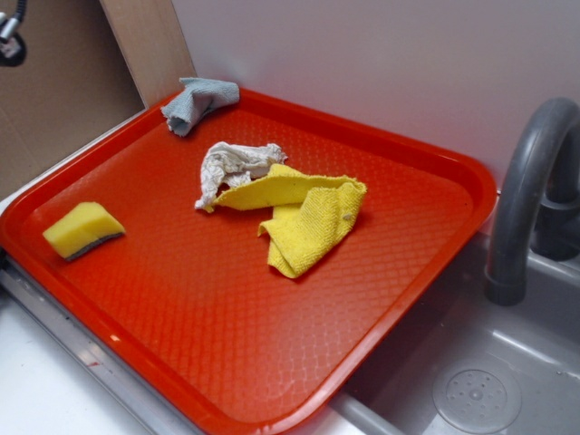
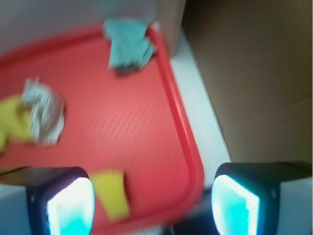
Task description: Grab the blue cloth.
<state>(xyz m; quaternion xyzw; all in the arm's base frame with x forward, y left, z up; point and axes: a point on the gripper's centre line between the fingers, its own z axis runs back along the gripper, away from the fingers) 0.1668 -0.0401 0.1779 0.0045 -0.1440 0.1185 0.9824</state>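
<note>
The blue cloth (image 1: pixel 198 102) is a small pale grey-blue rag bunched at the far left corner of the red tray (image 1: pixel 272 317). In the wrist view the blue cloth (image 2: pixel 128 44) lies at the top, on the tray's (image 2: pixel 142 137) rim. My gripper (image 2: pixel 152 205) hangs high above the tray's left edge, open, with nothing between its fingers (image 2: pixel 71 205). It is well apart from the cloth. In the exterior view only a bit of the arm (image 1: pixel 11 36) shows at the top left.
A yellow sponge (image 1: pixel 82 228) lies at the tray's left. An off-white rag (image 1: pixel 234 166) and a yellow cloth (image 1: pixel 304 216) sit mid-tray. A grey faucet (image 1: pixel 526 199) and sink (image 1: pixel 471 381) are to the right. Cardboard (image 2: pixel 254 73) borders the tray.
</note>
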